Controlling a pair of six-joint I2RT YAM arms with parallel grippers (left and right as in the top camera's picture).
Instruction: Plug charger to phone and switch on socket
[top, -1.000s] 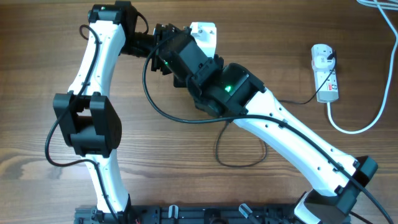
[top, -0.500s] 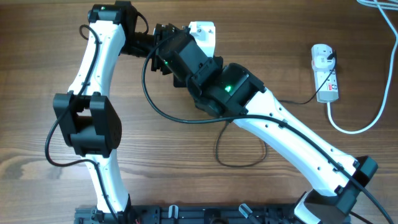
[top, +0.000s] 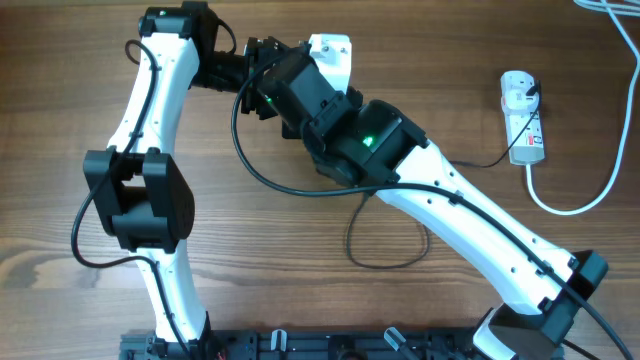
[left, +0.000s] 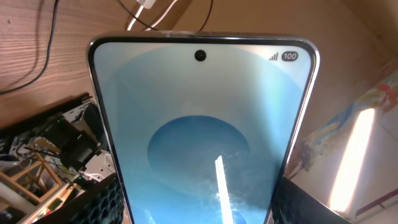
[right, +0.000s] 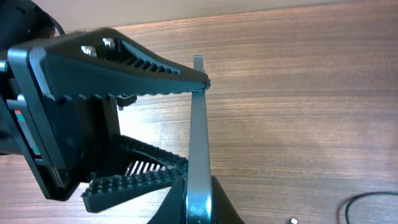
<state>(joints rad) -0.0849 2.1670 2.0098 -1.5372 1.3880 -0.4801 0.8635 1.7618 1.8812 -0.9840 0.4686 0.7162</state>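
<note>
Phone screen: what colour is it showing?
The phone shows pale blue with a darker blue circle, best seen in the left wrist view.

3 views. Overhead: straight down on table. Left wrist: close, facing phone screen. Right wrist: close, same phone edge-on.

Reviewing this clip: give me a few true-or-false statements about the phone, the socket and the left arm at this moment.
1. The phone has a lit screen: true.
2. The phone lies flat and unheld: false; the jaws of the right gripper hold it as the left gripper opens.
3. The socket sits at the left of the overhead view: false; it is at the right.
4. A white cord runs from the socket: true.
</note>
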